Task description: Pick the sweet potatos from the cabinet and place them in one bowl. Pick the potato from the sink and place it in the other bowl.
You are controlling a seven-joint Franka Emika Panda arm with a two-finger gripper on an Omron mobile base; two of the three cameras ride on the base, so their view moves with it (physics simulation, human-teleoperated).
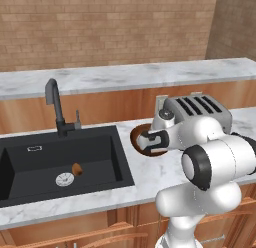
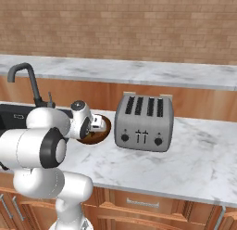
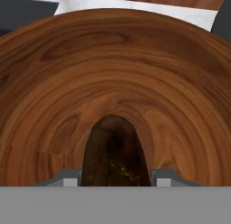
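Seen from the hand, the fingers (image 3: 115, 180) are sitting partly apart, clasping a dark sweet potato (image 3: 113, 153) between them, low inside the reddish-brown wooden bowl (image 3: 135, 74). From the base, the white arm is covering most of that bowl (image 1: 136, 138) on the marble counter (image 1: 150, 172), so the tuber itself is hiding there. A grey four-slot toaster (image 2: 144, 123) is standing just beside the bowl. To the other side, the orange-brown potato (image 1: 77, 169) is lying in the black sink (image 1: 30, 164) near the drain, below the dark faucet (image 1: 56, 104).
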